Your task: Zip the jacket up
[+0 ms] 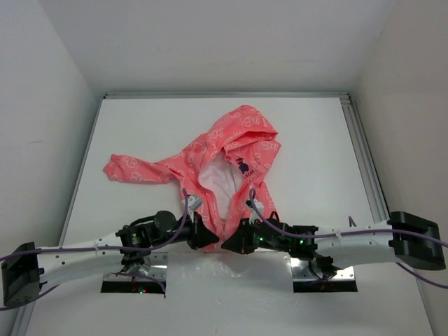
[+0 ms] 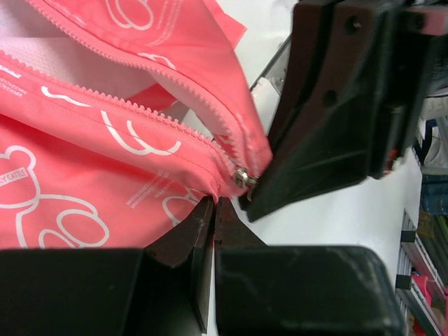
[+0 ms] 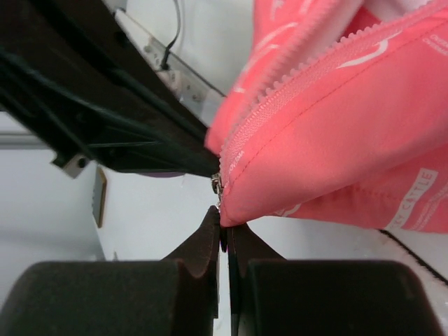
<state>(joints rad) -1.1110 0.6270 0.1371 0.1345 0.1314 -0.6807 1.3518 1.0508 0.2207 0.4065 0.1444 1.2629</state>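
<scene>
The jacket lies open on the table, my left gripper pinches its bottom edge and my right gripper the zipper's pull tab, so next I must pull the zipper slider up.

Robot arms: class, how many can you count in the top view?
2. The left arm comes in from lower left, the right arm from lower right; both reach the near hem of the jacket at the middle.
</scene>
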